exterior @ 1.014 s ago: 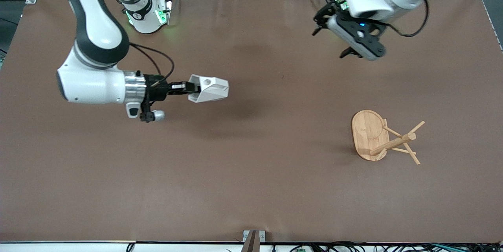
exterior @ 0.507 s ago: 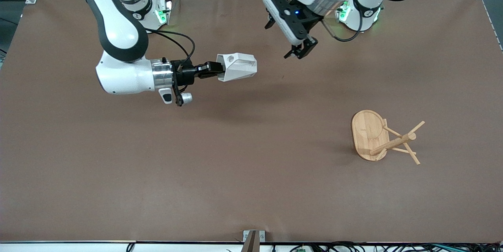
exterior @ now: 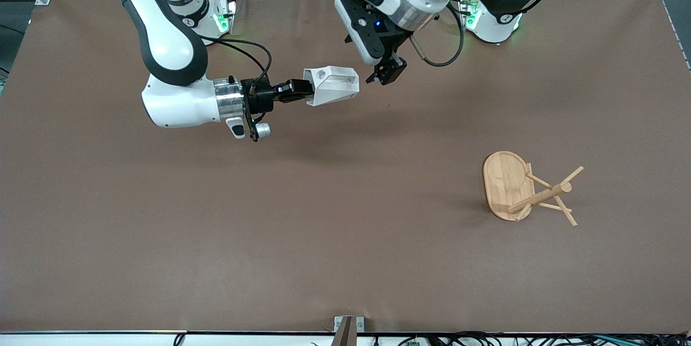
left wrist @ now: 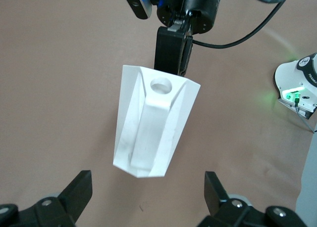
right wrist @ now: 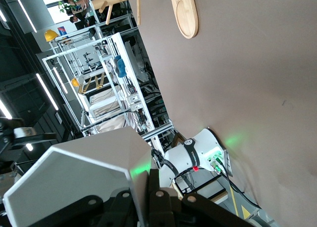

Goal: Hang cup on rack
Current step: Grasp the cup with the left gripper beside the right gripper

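My right end effector [exterior: 302, 92] is clamped on the white faceted cup [exterior: 332, 85], holding it sideways in the air. My left end effector [exterior: 386, 73] hangs wide open just beside the cup's free end. The bamboo rack [exterior: 526, 190] stands on the surface [exterior: 345, 259], well apart, toward the left arm's edge.

No legible txt or labels.
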Controlling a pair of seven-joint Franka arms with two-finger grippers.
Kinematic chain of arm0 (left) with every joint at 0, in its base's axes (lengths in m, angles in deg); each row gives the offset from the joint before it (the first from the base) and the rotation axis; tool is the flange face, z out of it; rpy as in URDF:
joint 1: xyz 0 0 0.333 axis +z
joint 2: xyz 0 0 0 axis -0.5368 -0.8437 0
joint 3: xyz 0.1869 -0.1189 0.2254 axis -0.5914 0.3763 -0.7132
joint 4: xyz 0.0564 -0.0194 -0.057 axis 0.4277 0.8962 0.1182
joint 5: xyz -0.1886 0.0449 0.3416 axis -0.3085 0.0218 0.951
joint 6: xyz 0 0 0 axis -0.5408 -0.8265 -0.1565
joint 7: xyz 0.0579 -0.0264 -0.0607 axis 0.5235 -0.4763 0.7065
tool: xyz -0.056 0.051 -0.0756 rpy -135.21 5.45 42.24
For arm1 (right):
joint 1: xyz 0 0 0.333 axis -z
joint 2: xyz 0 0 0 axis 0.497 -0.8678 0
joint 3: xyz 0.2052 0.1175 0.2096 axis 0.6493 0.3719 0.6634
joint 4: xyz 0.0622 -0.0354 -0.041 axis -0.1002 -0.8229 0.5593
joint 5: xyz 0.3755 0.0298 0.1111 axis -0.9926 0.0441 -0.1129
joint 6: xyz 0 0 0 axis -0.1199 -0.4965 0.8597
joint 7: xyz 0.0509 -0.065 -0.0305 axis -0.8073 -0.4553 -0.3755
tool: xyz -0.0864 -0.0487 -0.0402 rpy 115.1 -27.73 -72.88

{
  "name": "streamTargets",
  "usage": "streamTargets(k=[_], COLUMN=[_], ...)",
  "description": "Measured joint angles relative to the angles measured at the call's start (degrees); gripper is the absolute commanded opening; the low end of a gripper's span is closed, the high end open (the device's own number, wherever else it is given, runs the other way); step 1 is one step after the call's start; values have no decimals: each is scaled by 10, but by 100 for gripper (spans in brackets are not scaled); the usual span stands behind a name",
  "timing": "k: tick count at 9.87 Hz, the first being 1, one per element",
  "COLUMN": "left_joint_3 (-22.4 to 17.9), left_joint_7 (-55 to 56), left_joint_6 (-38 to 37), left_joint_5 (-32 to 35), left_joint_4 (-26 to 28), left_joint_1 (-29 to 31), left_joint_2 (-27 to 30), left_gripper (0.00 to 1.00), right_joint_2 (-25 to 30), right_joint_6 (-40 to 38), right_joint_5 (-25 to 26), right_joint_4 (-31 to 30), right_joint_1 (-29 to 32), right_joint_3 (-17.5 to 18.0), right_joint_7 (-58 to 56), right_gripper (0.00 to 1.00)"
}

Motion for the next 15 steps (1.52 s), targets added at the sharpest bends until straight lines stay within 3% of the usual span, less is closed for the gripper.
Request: streamTargets(k=[5, 6, 7, 8, 9, 10, 13, 14, 15], left_joint_3=[1, 3, 4, 5, 5, 6, 6, 6, 6], left_joint_7=[0, -1, -1, -1, -1, -5, -7, -7, -8], left_joint_6=[52, 61, 64, 66, 66, 66, 66, 66, 66], left_joint_5=[29, 30, 31, 31, 31, 32, 32, 32, 32], left_joint_4=[24, 34, 43, 48, 49, 49, 49, 49, 49], left_joint_1=[-19, -22, -24, -26, -26, -27, -26, -26, -25], left_joint_2=[-21, -23, -23, -23, -23, -22, -22, -21, -20], left_gripper=[99, 90, 65, 31, 10, 1, 0, 0, 0], right_joint_2=[0, 1, 1, 1, 1, 1, 1, 1, 1], right_joint_6=[-7, -8, -9, -9, -9, -9, -10, -10, -13], right_joint_5=[-1, -1, -1, -1, -1, -1, -1, -2, -3], right_joint_4=[0, 0, 0, 0, -1, -1, -1, -1, 0], right_joint_1=[0, 0, 0, 0, 0, 1, 1, 1, 1], right_joint_3=[6, 6, 6, 6, 6, 5, 5, 5, 5], right_joint_7=[-1, -1, -1, -1, -2, -2, -2, -2, -2], right_gripper=[0, 0, 0, 0, 0, 0, 3, 47, 99])
